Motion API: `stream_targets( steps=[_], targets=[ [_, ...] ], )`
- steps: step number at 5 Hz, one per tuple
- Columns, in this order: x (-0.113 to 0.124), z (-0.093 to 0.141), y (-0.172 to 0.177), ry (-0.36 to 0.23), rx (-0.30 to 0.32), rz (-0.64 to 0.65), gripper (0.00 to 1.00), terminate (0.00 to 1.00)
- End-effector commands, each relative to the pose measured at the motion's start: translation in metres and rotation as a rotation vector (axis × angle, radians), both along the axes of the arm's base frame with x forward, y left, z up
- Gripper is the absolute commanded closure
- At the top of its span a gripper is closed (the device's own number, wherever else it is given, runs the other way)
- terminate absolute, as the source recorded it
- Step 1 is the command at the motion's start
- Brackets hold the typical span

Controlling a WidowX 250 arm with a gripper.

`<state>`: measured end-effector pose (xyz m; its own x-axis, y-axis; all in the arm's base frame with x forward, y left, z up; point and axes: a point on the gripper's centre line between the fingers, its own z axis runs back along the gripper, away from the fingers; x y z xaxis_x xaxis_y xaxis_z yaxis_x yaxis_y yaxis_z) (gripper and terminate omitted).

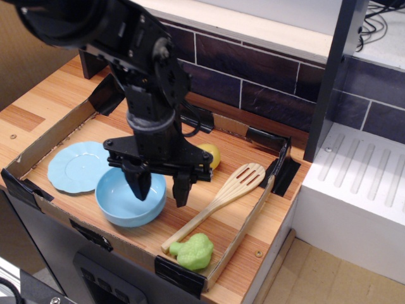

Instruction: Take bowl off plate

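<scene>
The deep light-blue bowl [123, 202] stands on the wooden floor of the tray, just right of and in front of the flat light-blue plate [73, 166], which lies bare at the left. My black gripper [160, 187] hangs over the bowl's right rim, open. One finger [140, 183] is inside the bowl and the other [181, 189] is outside it. It holds nothing.
A yellow potato [209, 154] lies partly behind the arm. A wooden slotted spatula [218, 201] lies diagonally at the right and a green toy [192, 251] at the front right corner. Low cardboard walls [47, 134] ring the tray. A dark tiled wall is behind.
</scene>
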<state>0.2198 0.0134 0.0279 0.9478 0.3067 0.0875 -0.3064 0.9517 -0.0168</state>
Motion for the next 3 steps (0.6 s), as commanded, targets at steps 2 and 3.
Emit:
stream_targets(
  steps=[2,3],
  targets=[
    [0.0135,0.0527,0.0098,-0.122,0.042,0.025,0.0,0.0],
    [0.0135,0.0527,0.0098,-0.122,0.042,0.025,0.0,1.0]
  ],
)
